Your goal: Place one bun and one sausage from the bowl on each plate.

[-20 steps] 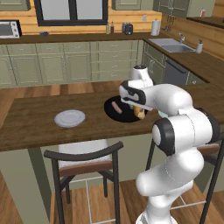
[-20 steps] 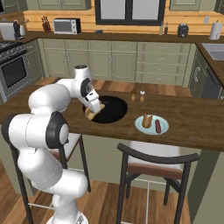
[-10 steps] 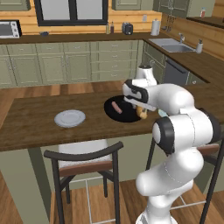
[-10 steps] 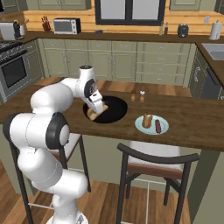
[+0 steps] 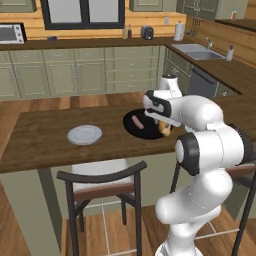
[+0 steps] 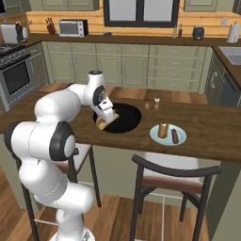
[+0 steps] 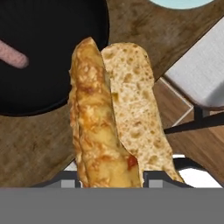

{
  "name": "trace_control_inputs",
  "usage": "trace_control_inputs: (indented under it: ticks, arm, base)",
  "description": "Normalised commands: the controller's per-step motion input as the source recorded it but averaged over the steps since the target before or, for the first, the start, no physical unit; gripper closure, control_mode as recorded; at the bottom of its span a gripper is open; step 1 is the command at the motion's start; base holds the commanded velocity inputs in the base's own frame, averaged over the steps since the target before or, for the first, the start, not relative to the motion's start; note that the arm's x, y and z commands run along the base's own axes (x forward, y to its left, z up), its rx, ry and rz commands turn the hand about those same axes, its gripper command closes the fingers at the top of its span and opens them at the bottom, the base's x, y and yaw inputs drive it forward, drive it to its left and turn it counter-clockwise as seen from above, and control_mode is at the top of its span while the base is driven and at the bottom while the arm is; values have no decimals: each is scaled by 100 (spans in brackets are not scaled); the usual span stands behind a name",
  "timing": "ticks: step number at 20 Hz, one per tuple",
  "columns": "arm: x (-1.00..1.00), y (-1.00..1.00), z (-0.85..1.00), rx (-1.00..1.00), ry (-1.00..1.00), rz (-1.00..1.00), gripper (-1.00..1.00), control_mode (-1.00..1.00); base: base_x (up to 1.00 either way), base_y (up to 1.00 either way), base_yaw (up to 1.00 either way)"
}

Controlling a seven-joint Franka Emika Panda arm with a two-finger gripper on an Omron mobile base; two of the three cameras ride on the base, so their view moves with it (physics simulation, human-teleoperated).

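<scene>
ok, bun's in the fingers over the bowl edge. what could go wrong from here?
1. The bun is pinched at one end, with most of its length beyond the fingers, so it may pivot or slip in transit.
2. The grey plate lies beyond the bowl; a low carry could clip the rim or the sausage inside.

the white arm rises from its base, bends at a dark elbow and reaches forward and down, wrist turned so the hand points at the counter. the gripper (image 5: 164, 129) (image 6: 104, 121) hangs low, its jaws closed on a bun (image 7: 109, 118) that sticks out past the fingertips. in the hand view the bun runs lengthwise up from between the fingers.
</scene>
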Motion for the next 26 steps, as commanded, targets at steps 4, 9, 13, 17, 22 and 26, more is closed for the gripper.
trace_control_inputs:
  ticks: [4,9,13,17,22,26]
  arm:
    - [0,0,0,0,0,0,100,100]
    - [0,0,0,0,0,0,100,100]
    - [0,0,0,0,0,0,100,100]
    - [0,0,0,0,0,0,100,100]
    - [0,0,0,0,0,0,100,100]
    - [29,10,0,0,0,2,100,-100]
  base:
    - [0,81,0]
    - [18,44,0]
    - [41,-12,0]
    - [60,-23,0]
    - [58,-20,0]
    - [28,-1,0]
